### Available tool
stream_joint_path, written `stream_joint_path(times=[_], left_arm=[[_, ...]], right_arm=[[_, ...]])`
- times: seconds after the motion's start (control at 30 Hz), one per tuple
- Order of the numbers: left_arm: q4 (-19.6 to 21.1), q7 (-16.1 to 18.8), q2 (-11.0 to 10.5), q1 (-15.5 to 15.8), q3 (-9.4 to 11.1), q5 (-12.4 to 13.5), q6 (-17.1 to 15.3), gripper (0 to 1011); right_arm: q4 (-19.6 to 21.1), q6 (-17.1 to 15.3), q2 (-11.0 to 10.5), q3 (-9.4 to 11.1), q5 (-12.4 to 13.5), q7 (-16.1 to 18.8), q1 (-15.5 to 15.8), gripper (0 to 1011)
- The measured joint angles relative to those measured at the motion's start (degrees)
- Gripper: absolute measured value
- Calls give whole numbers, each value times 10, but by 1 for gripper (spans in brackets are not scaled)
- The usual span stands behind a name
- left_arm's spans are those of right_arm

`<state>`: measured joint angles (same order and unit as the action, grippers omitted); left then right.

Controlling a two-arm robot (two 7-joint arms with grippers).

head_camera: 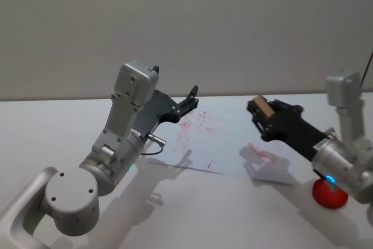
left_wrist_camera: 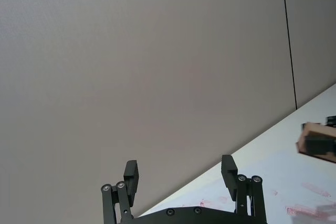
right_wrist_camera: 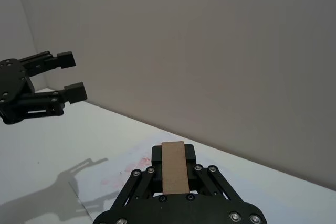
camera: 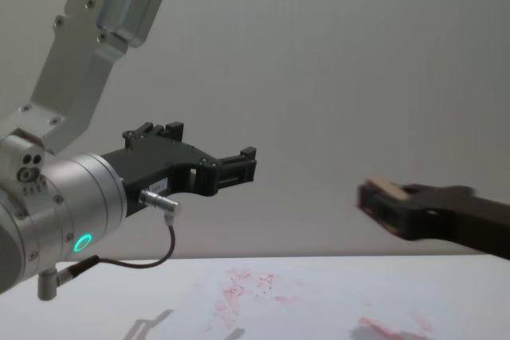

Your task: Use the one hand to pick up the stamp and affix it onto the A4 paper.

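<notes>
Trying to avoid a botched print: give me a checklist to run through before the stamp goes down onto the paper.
1. Stamp secure in the right gripper: ok, clamped between its fingers.
2. Stamp off the A4 paper: ok, held in the air above the sheet's right part.
3. Exact landing spot: cannot tell from this height.
4. Stamp's printing face turned down and inked: cannot tell, that face is hidden.
5. Left gripper out of the way: ok, open, raised over the sheet's left part, apart from the stamp.
6. Paper lying flat on the table: ok.
</notes>
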<state>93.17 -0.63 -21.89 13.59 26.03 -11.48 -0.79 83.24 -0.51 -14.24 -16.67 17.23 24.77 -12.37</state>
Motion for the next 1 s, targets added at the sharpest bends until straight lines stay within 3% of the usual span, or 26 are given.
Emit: stream_joint_path(times=[0.1,0.17,0.27,0.47,0.67,1.0], left_arm=[[0,0,0,0,0,0,0,1001],[0,0,0,0,0,0,0,1001],[0,0,0,0,0,0,0,1001],[0,0,0,0,0,0,0,1001],[0,0,0,0,0,0,0,1001],[0,0,0,0,0,0,0,1001]], right_arm=[[45,-10,-29,12,17,-21,37,219],[50,-12,-33,14,21,-25,42,219],[97,-25,-74,30,38,-54,95,219],[141,-37,-124,52,54,-88,159,219],[164,-42,-155,65,59,-106,197,219],[175,-60,-175,71,58,-111,218,219]])
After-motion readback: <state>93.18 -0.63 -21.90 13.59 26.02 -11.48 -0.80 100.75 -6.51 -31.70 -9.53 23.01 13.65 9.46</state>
